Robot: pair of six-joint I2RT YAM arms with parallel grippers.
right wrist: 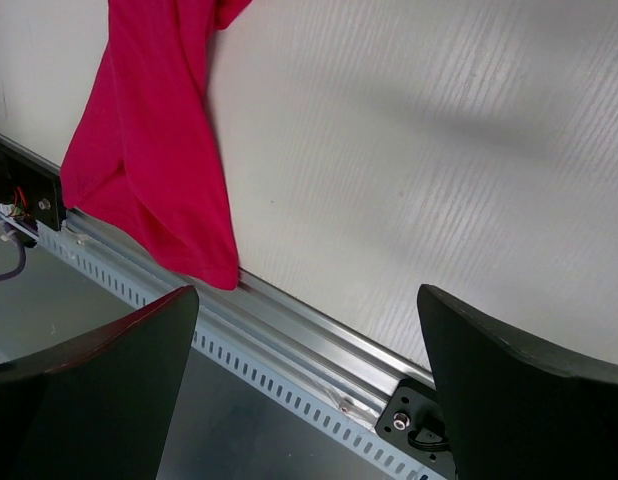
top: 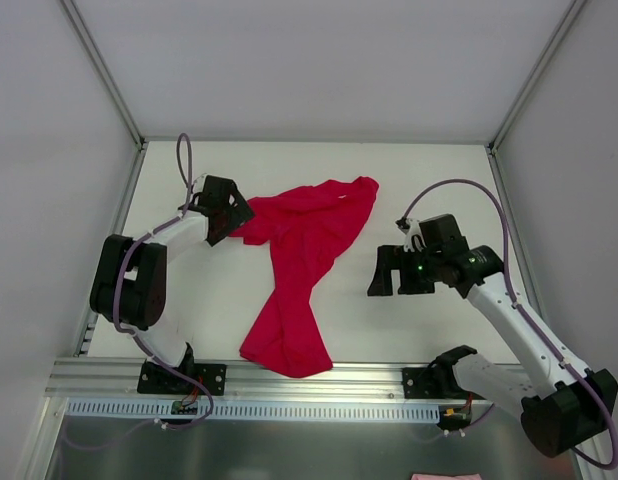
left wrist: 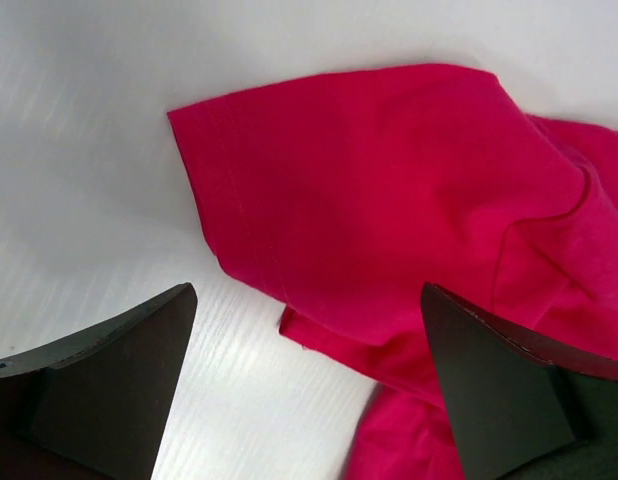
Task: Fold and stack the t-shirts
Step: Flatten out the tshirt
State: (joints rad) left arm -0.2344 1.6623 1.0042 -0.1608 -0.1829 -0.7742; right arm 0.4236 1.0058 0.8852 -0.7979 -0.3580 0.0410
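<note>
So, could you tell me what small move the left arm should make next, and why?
Probably ease the left gripper down onto the sleeve hem and close on it. Its jaws stand open with the hem lying just ahead of them, unheld, and the t-shirt is crumpled, so it likely needs spreading before folding.

White table (top: 189, 300): crumpled crimson t-shirt (top: 304, 270) lying on it, hem reaching near-edge metal rail (top: 369, 375).

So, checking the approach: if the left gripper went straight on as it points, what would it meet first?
Most likely the red t-shirt, its sleeve lying right ahead of the open left gripper; how far is unclear.
</note>
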